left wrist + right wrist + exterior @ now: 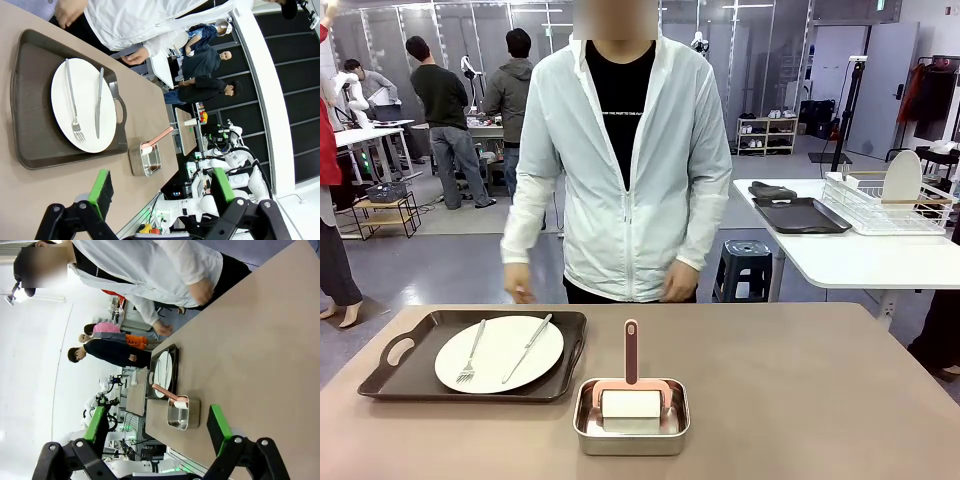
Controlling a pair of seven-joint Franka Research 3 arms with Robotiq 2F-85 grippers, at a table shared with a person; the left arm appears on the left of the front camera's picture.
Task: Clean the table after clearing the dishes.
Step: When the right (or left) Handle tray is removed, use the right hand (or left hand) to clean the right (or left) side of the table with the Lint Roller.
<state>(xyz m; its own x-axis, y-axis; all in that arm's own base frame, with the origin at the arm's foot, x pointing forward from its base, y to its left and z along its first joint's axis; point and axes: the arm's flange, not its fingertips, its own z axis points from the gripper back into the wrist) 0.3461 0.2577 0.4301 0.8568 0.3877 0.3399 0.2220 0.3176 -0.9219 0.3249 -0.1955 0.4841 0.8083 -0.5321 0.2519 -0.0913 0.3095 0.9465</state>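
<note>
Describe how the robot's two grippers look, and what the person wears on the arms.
The left gripper and the right gripper look alike: black, angular linkages with bolted joints, each finger tipped with a bright green pad. The person's sleeves are long, thin and white, part of a zipped jacket over a black T-shirt.

The pinkish-brown tabletop carries a dark brown handled tray on its left part. A round white plate sits on the tray. A silver fork and knife lie side by side on the plate.

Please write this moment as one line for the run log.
left gripper: open, empty | right gripper: open, empty | tray with plate, fork, knife: on table | roller: in steel pan | person: at far edge
</note>
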